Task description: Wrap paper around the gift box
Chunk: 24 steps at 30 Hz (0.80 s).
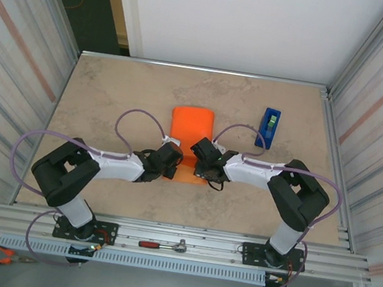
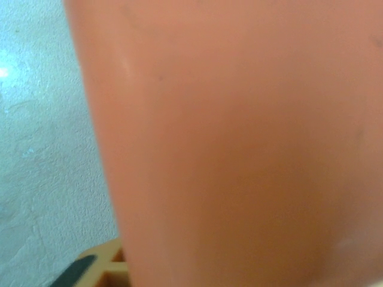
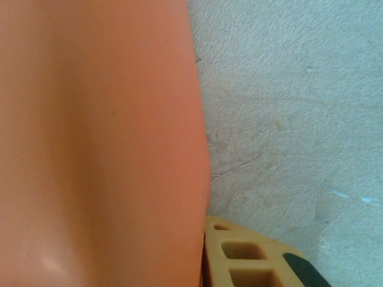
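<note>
The orange paper [image 1: 192, 125] lies folded in the middle of the table, its far end rounded over. The gift box is hidden. My left gripper [image 1: 174, 157] sits at the paper's near left edge and my right gripper [image 1: 201, 153] at its near right edge, both heads close together. In the left wrist view the paper [image 2: 239, 143] rises right in front of the lens, hiding all but one tan finger [image 2: 99, 269] at its edge. In the right wrist view the paper [image 3: 96, 143] stands the same way against one tan finger [image 3: 251, 257]. Both grippers are slightly open at the sheet.
A blue tape dispenser [image 1: 268, 127] stands to the right of the paper. A red-handled tool [image 1: 161, 244] lies on the rail [image 1: 347, 264] between the arm bases, and pliers [image 1: 2, 254] lie at the near left. Corrugated walls close in both sides.
</note>
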{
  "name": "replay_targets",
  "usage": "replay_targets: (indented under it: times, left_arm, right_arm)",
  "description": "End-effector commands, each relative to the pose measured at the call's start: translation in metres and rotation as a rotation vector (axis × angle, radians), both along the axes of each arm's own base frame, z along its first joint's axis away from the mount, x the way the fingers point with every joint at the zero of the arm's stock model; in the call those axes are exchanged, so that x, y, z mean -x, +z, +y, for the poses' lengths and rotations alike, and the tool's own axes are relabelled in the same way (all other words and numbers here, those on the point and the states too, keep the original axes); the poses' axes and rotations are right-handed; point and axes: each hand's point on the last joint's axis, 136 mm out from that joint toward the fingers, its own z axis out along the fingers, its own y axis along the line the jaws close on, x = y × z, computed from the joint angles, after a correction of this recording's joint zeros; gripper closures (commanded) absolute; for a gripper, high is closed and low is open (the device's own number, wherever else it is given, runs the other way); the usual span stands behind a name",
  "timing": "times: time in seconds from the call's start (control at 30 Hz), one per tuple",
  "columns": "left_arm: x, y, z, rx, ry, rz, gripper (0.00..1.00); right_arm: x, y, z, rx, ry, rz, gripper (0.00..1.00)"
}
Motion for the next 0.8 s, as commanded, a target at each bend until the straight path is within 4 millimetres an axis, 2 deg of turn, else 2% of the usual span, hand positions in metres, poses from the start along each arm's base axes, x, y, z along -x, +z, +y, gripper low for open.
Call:
replay_targets:
  times: [0.0,0.07,0.23,0.37,0.5,0.63,0.7,0.77]
  left_arm:
    - [0.000,0.011,-0.006,0.026,-0.010,-0.011,0.66]
    - [0.004,0.015,-0.006,0.036,-0.014,-0.002,0.61]
    - [0.015,0.026,0.000,0.066,-0.015,0.014,0.51]
    - [0.016,0.049,0.004,0.101,-0.006,-0.019,0.38]
    - [0.012,0.068,-0.001,0.121,-0.022,-0.043,0.30]
    - [0.004,0.072,-0.002,0.126,-0.019,-0.049,0.23]
    - [0.002,0.072,-0.003,0.127,-0.021,-0.041,0.16]
    - [0.000,0.071,-0.001,0.121,-0.015,-0.041,0.05]
  right_arm:
    - [-0.009,0.003,-0.003,0.017,-0.007,-0.031,0.75]
    - [-0.007,0.006,-0.004,0.016,-0.005,-0.034,0.63]
    - [-0.002,0.012,-0.008,0.017,-0.006,-0.042,0.49]
    - [-0.007,0.013,-0.014,0.022,-0.015,-0.041,0.37]
    - [-0.021,0.013,-0.015,0.029,-0.019,-0.041,0.32]
    - [-0.031,0.012,-0.011,0.041,-0.007,-0.033,0.31]
    - [-0.030,0.014,-0.010,0.038,0.000,-0.032,0.31]
    - [-0.025,0.018,-0.010,0.034,0.005,-0.039,0.30]
